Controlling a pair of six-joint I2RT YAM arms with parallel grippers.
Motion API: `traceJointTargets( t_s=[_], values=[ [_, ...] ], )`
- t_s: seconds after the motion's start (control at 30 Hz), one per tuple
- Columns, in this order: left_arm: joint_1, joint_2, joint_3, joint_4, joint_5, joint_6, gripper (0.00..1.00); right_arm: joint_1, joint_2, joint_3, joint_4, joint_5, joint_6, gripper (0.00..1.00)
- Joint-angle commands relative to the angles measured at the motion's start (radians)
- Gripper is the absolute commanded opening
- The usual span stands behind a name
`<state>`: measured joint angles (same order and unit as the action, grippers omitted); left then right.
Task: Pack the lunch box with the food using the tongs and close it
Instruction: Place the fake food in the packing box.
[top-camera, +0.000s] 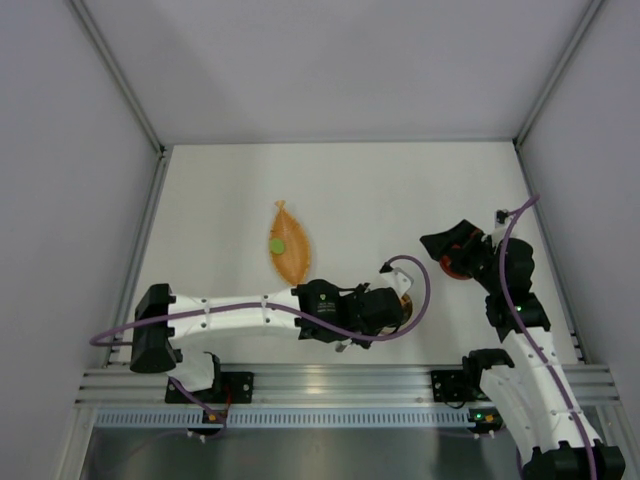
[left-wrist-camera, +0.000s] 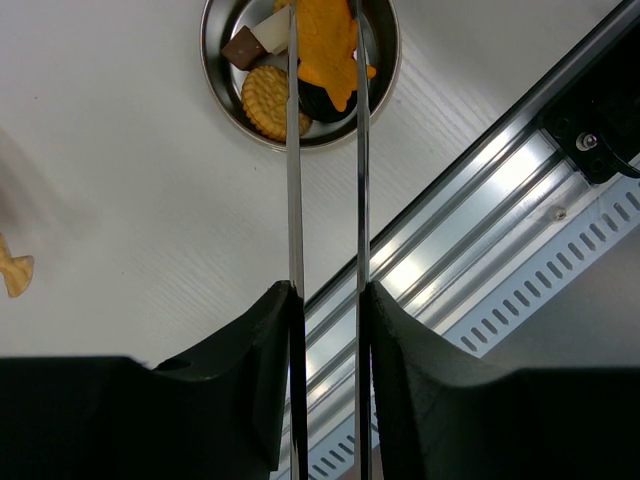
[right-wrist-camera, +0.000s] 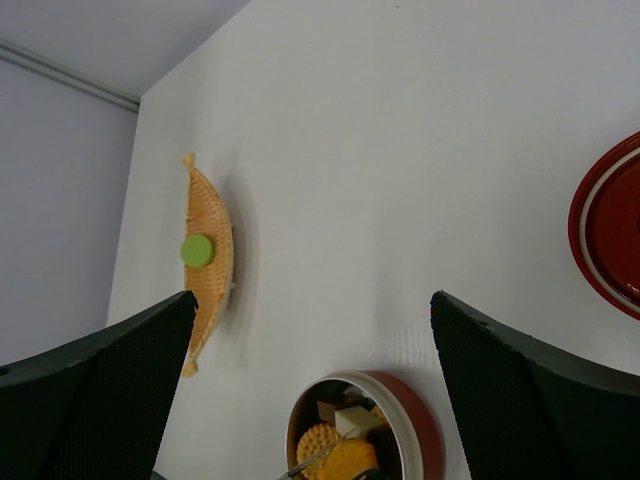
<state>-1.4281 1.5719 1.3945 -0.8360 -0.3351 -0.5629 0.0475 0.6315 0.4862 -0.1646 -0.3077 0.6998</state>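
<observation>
My left gripper is shut on the tongs, one finger pressed against each slim arm. The tong tips reach into the round lunch box and flank an orange food piece; I cannot tell whether they pinch it. Also in the tin lie a round biscuit, a brown square, a white piece and a dark piece. My right gripper stands open and empty, hovering over the red lid, also seen at right. One green piece rests on the orange basket.
The orange woven basket lies left of centre on the white table. The aluminium rail of the table's near edge runs close to the tin. Grey walls enclose the table on three sides.
</observation>
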Motion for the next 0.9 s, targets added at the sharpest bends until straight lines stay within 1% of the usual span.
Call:
traceJointTargets(
  t_s=[0.0,0.33,0.57,0.67,0.8,0.87],
  values=[
    [-0.002,-0.003,0.018,0.064,-0.024,0.018,0.38,-0.009,-0.018,0.018,0.031,0.005,-0.011,0.99],
    [-0.002,0.019,0.035,0.069,-0.030,0.034,0.47,-0.009,-0.018,0.022,0.028,0.005,-0.014,0.99],
    [-0.002,0.004,0.041,0.067,-0.039,0.040,0.48,-0.011,-0.013,0.026,0.027,0.007,-0.014,1.00],
    [-0.002,-0.015,0.047,0.060,-0.054,0.044,0.48,-0.011,-0.012,0.028,0.027,0.005,-0.014,0.99],
    [-0.002,-0.081,0.052,0.058,-0.088,0.049,0.48,-0.009,-0.012,0.031,0.027,0.005,-0.016,0.99],
    [-0.002,-0.107,0.057,0.043,-0.126,0.049,0.49,-0.009,-0.012,0.031,0.028,0.005,-0.014,0.99]
  ],
)
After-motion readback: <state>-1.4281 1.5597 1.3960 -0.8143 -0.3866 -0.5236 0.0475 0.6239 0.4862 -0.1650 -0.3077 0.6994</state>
